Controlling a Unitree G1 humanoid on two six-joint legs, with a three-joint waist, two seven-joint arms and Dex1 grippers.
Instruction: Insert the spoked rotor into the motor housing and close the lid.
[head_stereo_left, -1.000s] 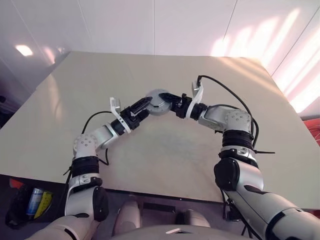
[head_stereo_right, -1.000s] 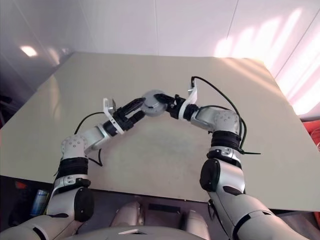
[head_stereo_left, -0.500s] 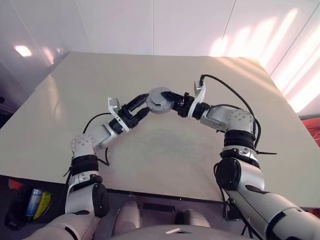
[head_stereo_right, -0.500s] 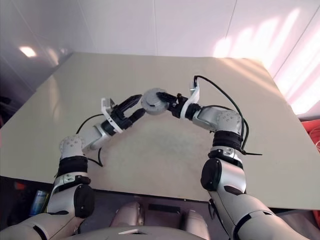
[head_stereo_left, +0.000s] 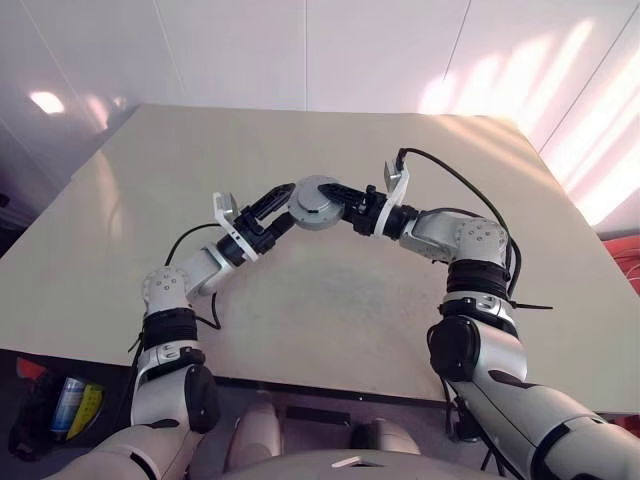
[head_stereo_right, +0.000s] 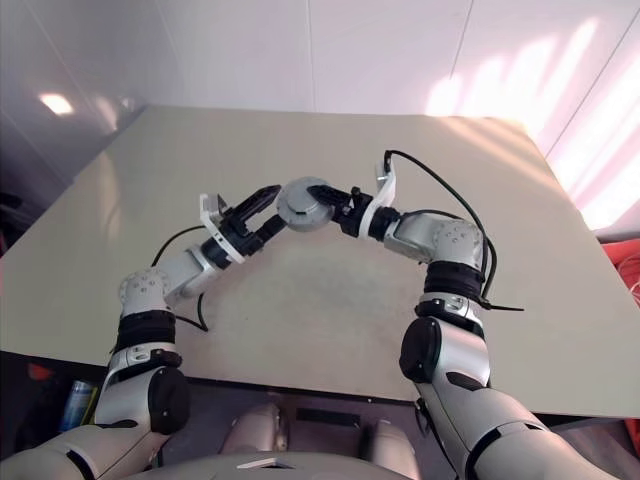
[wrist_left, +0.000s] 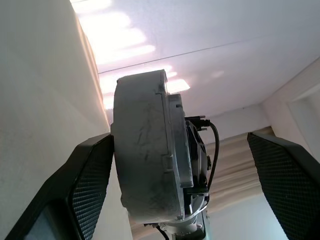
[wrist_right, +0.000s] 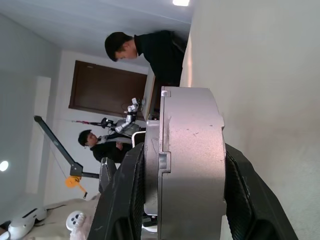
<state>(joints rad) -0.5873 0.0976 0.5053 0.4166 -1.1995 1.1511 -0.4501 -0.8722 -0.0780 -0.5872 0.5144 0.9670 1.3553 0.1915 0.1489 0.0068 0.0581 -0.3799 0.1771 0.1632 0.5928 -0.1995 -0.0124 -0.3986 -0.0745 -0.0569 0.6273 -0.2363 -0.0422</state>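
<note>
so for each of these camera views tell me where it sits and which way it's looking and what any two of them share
Head stereo pair: looks forward and down over both arms at the table; the closed motor housing is held up off it.
Left wrist: looks along the open left gripper at the housing's edge.
Right wrist: looks along the right gripper, clamped on the housing; people behind.
Shared: both wrist views show the housing edge-on.

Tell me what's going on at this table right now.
The robot's right pincer is shut on a closed round grey metal motor housing, its lid folded against it, holding it up roughly flat above the beige table. The left pincer stands open right beside the housing, one finger close against its face, not gripping. Two people in dark clothes are in the background.
</note>
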